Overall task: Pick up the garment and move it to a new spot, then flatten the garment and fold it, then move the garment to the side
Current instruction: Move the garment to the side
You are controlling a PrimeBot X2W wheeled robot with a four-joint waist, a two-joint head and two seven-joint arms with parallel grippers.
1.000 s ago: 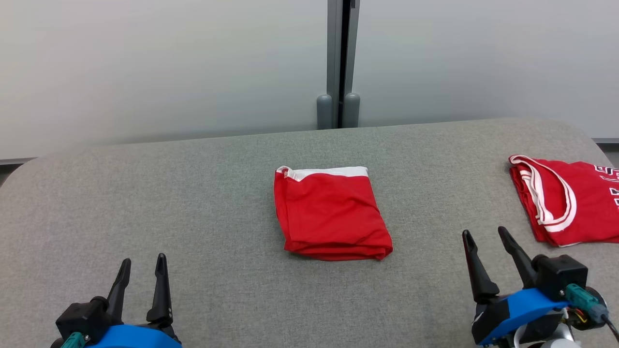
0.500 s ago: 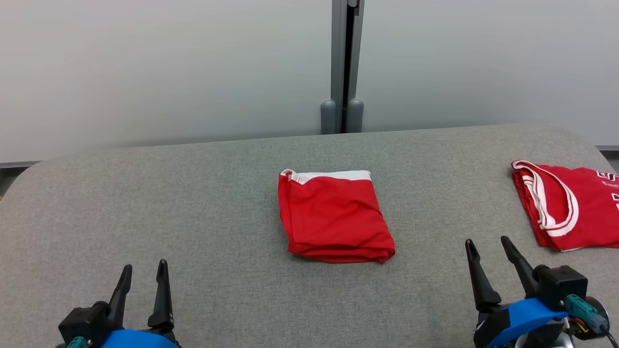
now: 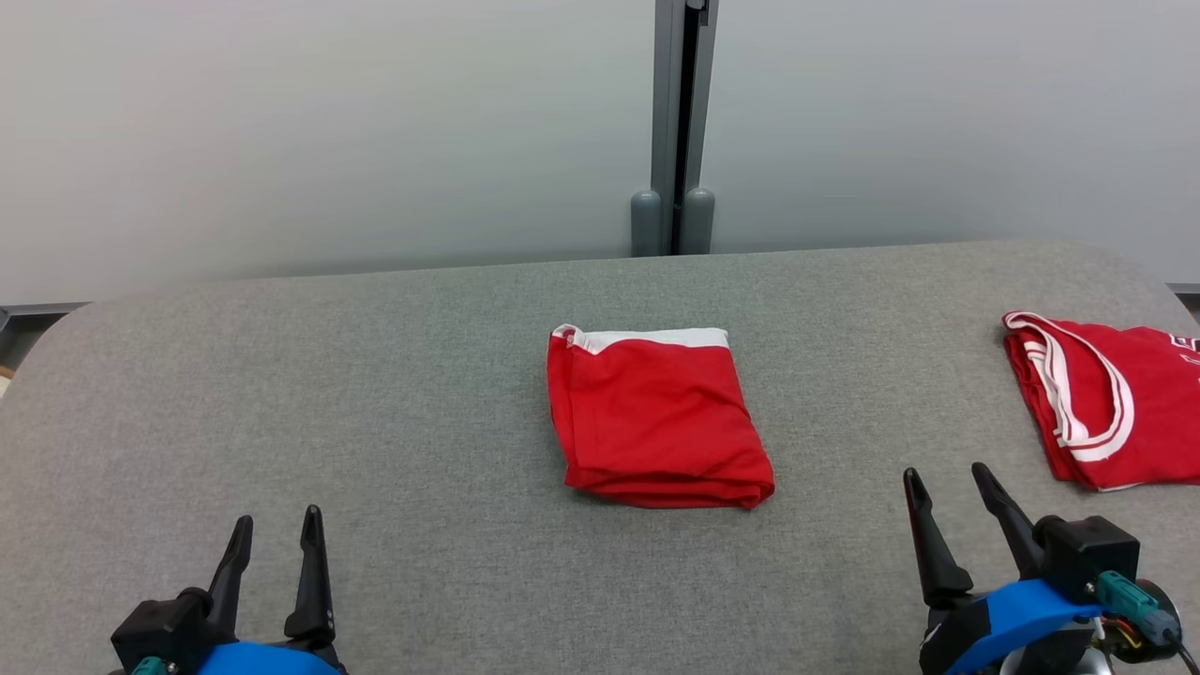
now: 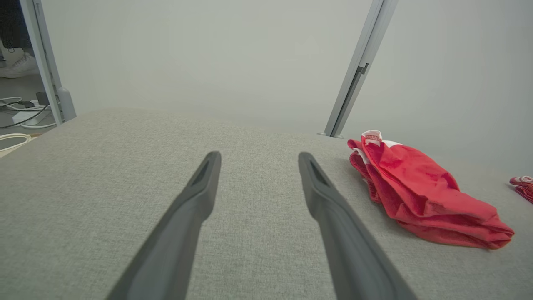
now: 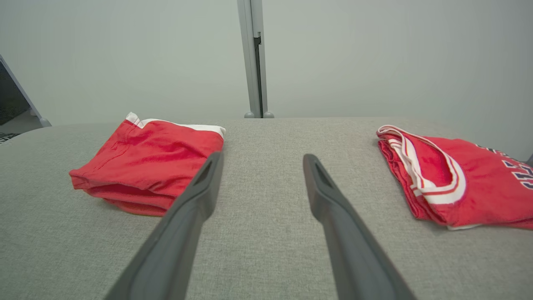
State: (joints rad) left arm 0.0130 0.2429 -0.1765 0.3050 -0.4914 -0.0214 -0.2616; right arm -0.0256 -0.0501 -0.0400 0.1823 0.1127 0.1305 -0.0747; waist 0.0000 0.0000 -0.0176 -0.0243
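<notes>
Fingers (image 4: 187,225) of the left gripper (image 3: 277,521) stand moderately apart and near parallel, with nothing held between them. Those of the right gripper (image 3: 945,476) are spread to a similar gap and also hold nothing. In the head view the left gripper sits at 7 o'clock and the right at 5 o'clock, both pointing toward 12.

The garment (image 3: 661,422), folded red shorts, lies at the centre of the grey fabric table (image 3: 281,375), well apart from both grippers. Its long axis runs roughly from 12 to 6 o'clock, leaning slightly toward 5 at the near end. The white waistband (image 3: 647,336) forms the far edge at 12 o'clock. The thick folded edge faces 6 o'clock.

A broad stretch of bare table lies open from 8 to 10 o'clock of the garment, and a narrower strip at 3 o'clock separates it from a red jersey (image 3: 1097,403). The jersey rests near the table's right edge and is cut off by the frame. The table's far edge runs along the pale wall (image 3: 375,141) at 12 o'clock, rounding off at 10 and 2 o'clock. A grey post (image 3: 682,122) rises just behind that edge.
</notes>
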